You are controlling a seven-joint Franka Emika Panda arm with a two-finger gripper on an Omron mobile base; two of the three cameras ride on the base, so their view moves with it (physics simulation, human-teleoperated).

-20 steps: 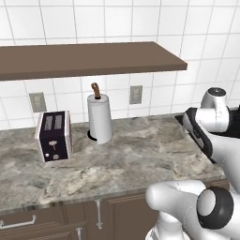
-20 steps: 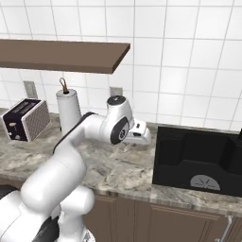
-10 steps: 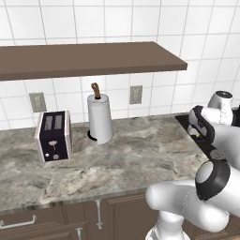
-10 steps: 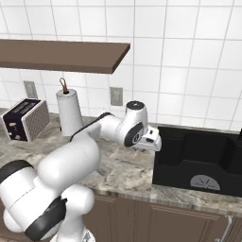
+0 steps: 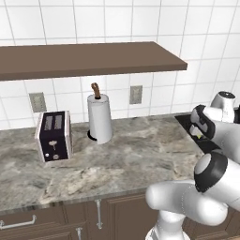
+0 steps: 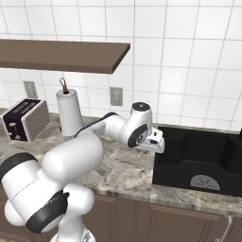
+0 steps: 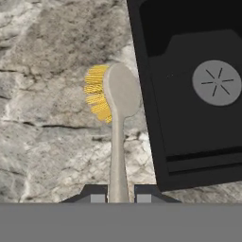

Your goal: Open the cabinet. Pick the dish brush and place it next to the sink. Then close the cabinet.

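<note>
Marble-patterned counter runs under a white tiled wall, brown shelf mounted above it. Black sink set into the counter at the right end; round grey drain visible in its basin from the hand view. White arm reaches across the counter toward the sink's near-left edge. Dark toaster stands on the counter at the far left, well apart from the sink. White paper-towel roll with a brown post stands just right of the toaster, near the wall. Gripper clenched on the dish brush, both fingertips pressed to the thin pale handle at its lower end. Brush sticks out straight ahead of the gripper, over the counter just beside the sink's rim; yellow bristles face away from the sink. Cannot tell whether the head touches the stone or hangs above it.
</note>
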